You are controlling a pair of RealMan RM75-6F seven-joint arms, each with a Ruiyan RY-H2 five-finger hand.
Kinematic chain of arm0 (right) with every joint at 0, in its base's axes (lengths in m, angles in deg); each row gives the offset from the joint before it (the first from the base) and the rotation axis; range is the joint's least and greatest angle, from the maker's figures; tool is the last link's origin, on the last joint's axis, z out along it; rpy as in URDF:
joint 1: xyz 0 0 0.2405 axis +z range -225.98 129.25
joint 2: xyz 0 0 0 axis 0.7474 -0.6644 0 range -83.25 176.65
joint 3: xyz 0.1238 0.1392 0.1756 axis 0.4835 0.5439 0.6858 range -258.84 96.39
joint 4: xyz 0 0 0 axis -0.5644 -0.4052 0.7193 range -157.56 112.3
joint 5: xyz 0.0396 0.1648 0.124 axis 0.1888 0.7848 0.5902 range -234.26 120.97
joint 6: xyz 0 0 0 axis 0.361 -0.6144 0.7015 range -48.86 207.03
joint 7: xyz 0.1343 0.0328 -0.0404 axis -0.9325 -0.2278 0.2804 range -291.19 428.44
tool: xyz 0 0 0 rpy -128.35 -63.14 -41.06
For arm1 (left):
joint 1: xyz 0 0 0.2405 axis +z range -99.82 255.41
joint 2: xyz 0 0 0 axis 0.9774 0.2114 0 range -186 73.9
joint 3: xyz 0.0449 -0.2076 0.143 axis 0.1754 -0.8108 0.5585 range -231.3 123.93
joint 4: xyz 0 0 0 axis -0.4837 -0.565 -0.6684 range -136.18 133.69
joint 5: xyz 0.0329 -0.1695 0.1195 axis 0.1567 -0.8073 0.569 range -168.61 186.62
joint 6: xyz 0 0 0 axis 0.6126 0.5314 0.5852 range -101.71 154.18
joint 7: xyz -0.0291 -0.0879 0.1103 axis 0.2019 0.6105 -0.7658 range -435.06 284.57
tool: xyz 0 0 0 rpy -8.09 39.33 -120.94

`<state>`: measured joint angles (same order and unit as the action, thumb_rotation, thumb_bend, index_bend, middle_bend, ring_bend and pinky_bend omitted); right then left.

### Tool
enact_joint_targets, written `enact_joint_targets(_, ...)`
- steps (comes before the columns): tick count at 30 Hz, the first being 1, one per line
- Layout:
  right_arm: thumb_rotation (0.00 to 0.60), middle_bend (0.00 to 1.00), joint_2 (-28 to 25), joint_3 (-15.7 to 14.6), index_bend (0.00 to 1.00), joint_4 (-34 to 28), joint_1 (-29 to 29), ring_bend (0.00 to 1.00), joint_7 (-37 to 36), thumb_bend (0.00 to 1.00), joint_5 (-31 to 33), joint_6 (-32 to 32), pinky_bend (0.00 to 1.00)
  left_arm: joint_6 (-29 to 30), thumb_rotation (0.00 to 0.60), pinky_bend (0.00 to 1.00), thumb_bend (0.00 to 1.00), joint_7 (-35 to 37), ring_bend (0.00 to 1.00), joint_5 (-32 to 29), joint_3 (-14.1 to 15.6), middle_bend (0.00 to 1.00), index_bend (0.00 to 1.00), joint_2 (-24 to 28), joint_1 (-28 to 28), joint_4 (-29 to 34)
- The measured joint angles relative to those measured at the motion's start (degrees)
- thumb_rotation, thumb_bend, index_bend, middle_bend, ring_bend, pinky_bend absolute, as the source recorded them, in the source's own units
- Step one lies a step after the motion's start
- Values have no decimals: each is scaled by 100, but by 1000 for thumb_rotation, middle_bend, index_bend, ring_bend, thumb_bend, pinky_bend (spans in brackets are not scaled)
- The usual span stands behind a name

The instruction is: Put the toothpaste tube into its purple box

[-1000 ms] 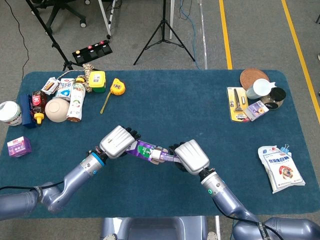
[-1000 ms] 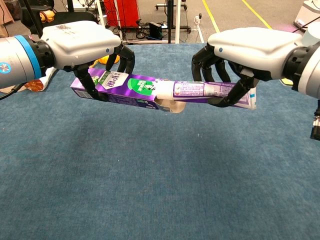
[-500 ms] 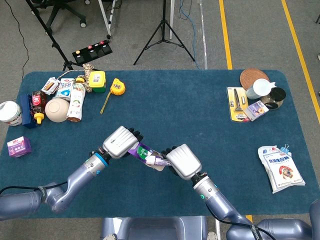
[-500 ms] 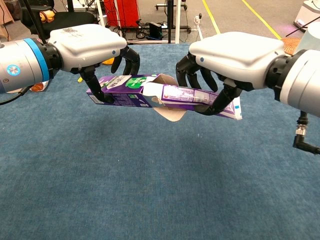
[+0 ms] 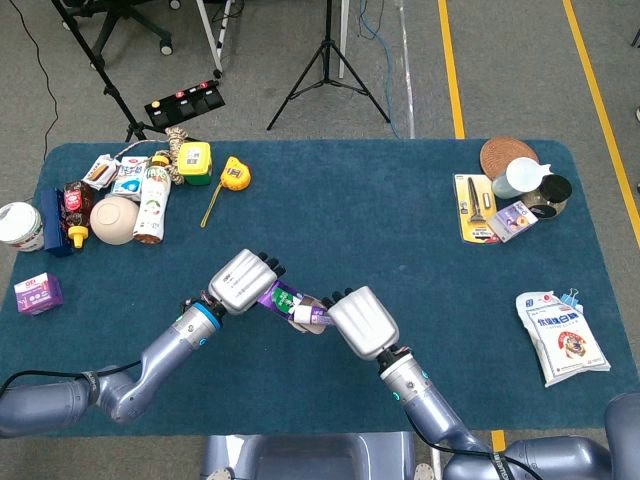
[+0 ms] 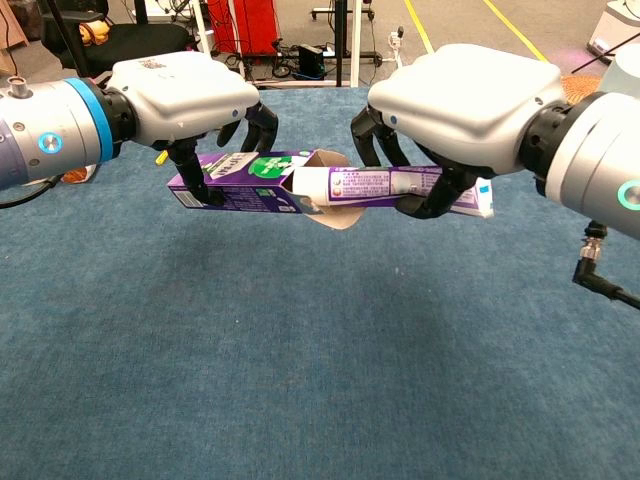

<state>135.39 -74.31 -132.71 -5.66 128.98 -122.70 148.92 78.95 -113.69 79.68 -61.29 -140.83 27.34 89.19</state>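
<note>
**Q:** Chest view first: what do you have in each hand?

**A:** My left hand (image 6: 190, 95) is wrapped around the purple box (image 6: 235, 182), holding it level above the desk (image 6: 300, 380). My right hand (image 6: 465, 100) is clamped on the toothpaste tube (image 6: 385, 186), fingers curled under its rear half. The tube's capped end sits right at the box's open mouth, where a flap (image 6: 335, 205) hangs loose. I cannot tell whether the cap is already inside.

**Q:** How would you finish this well?

**A:** Keep tube and box on one straight line and slide the tube in slowly. I judge the flap to be the main risk, since it could fold inward and block the mouth. My right fingers sit close to the opening, so I would probably have to regrip further back to push the tube home.

**Q:** Is there room to move?

**A:** Head view shows both hands in the middle of the desk. The bottles and bowl (image 5: 113, 219) far left and the pouch (image 5: 562, 335) on the right lie well apart from us.
</note>
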Motion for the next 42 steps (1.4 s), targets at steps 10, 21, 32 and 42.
enact_joint_targets(10,600,679,451,-23,578,54,182,665,1530,557,655,463,845,0,600,777,143,-733,474,-810,-56,474,587,-239,-222,218)
enact_joint_targets(21,600,680,760,-3,578,14,307,667,1827,558,929,698,850,106,600,777,144,-681,474,-1083,-91,475,586,-361,-315,238)
enact_joint_targets(32,600,692,1104,90,574,94,473,680,2162,558,1070,932,860,123,600,780,144,-114,474,-971,-99,477,586,-461,-325,164)
enact_joint_targets(42,600,682,1420,155,550,158,610,673,2492,552,1203,1185,862,159,600,780,143,129,475,-952,-117,483,587,-544,-342,179)
